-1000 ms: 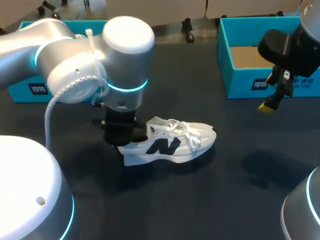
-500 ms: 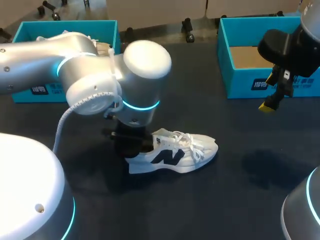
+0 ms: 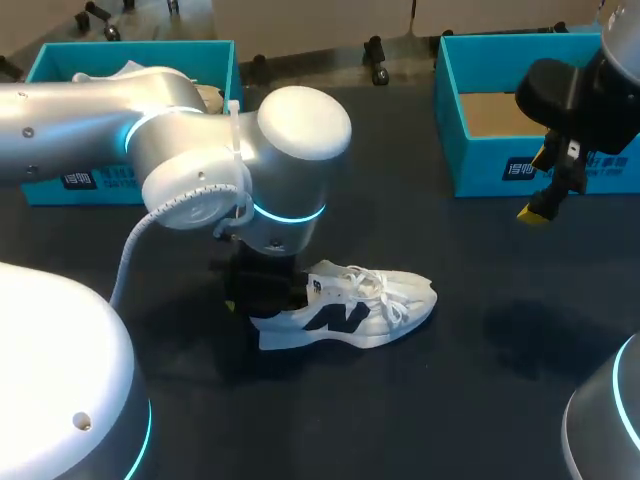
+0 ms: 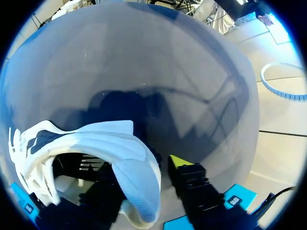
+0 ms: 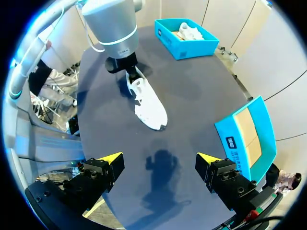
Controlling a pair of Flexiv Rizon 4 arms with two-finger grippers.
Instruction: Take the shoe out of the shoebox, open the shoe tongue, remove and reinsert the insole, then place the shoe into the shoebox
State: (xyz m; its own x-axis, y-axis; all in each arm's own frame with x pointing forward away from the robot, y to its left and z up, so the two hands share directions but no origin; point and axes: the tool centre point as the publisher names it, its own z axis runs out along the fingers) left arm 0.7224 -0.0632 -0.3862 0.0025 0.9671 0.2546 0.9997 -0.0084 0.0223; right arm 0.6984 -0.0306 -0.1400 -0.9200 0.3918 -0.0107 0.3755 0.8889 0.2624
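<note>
1. White lace-up sneaker [image 3: 350,305] stands on the dark table [image 3: 450,390], already unboxed.
2. Left gripper [image 4: 144,177] has let go of its heel, fingers still around it; right gripper [image 5: 159,158] hangs wide open, empty.
3. Next, I think — right gripper must open the tongue [image 3: 356,284].

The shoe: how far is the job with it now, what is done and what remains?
Done: the shoe lies on the table, out of the empty shoebox. Now: the left gripper has let go of its heel, one of the fingers inside, one outside; the right gripper hangs open and empty. Left: opening the tongue, the insole work and the return to the box; none looks begun.
</note>
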